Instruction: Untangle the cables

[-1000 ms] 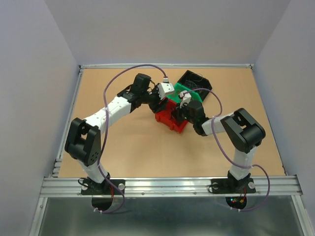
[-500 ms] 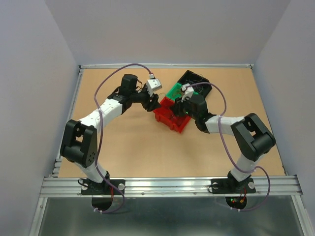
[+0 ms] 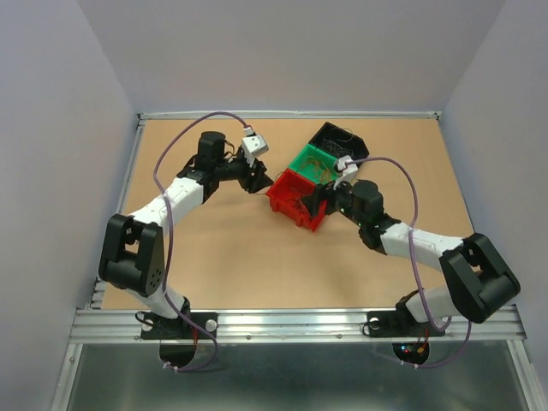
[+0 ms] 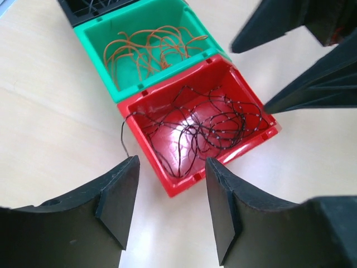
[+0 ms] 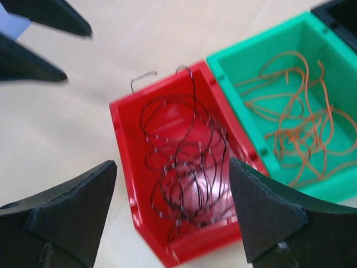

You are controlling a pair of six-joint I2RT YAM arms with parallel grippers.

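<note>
**Both claws open beside the red bin, cables lying in the bins**

Top view: on the worktop [image 3: 223, 248] three bins stand in a diagonal row, touching. The red bin [image 3: 295, 199] is nearest the arms, the green bin [image 3: 314, 163] is behind it, and the black bin [image 3: 339, 139] is farthest back. The left claw [image 3: 257, 181] hangs just left of the red bin. The right claw [image 3: 318, 199] is at its right side. The thin cables are too fine to read from here.

Left wrist view: the left claw [image 4: 171, 167] is moderately spread and holds nothing, and the red bin [image 4: 254, 142] is seen between its fingers. A dark cable [image 4: 212, 125] lies coiled loosely in that bin, with one end draped over its left rim onto the worktop [image 4: 56, 139]. Behind it, an orange cable [image 4: 150, 50] curls in the green bin [image 4: 95, 42]. The right claw [image 4: 248, 78] shows past the red bin's far corner.

Right wrist view: the right claw [image 5: 171, 167] is spread wide and empty, above the red bin [image 5: 125, 167]. The dark cable [image 5: 184, 167] is piled inside the bin, with short ends poking over its far rim. The orange cable [image 5: 295, 123] lies in the green bin [image 5: 245, 61] to the right. The left claw [image 5: 78, 53] is beyond the red bin, with its fingers parted.
</note>
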